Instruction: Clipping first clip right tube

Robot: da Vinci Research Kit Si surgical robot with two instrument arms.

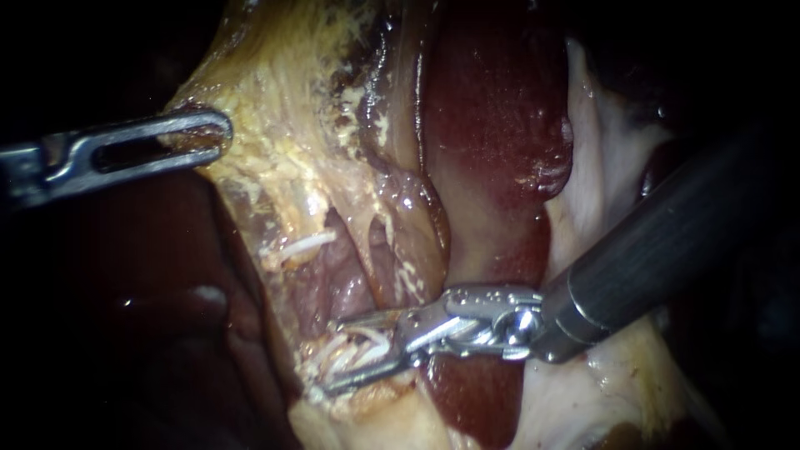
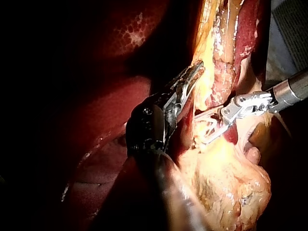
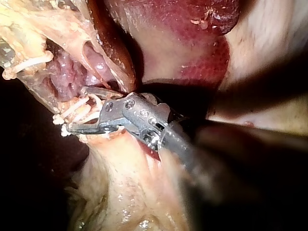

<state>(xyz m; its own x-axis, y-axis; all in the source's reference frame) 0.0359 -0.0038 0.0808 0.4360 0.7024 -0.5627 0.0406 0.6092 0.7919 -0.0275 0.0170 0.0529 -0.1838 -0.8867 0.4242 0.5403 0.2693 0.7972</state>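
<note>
The left instrument (image 1: pixel 218 133), a slim metal shaft ending in long slotted jaws, reached in over the dark red liver (image 1: pixel 167 333) and had its jaws closed together on the edge of the pale yellow, crumbly fatty tissue (image 1: pixel 275 108). In the left wrist view (image 2: pixel 195 72) the two jaws lay almost flat against each other with that yellow edge caught at their tip.

The right instrument (image 1: pixel 331 356), a dark shaft with a bright metal hinge and two thin curved jaws, stood wide open with a clear gap between them. Its jaws held an open white plastic clip in front of white clips already placed at the lower edge of the opened pocket in the fatty tissue, one jaw above the clips and one below. The right wrist view (image 3: pixel 74 109) showed the same clips at the gap.

The right tube (image 1: pixel 417 225), a thin pinkish-tan strand, ran down through the opened pocket to behind the upper jaw. Whether the tube itself lay between the jaws could not be told.
</note>
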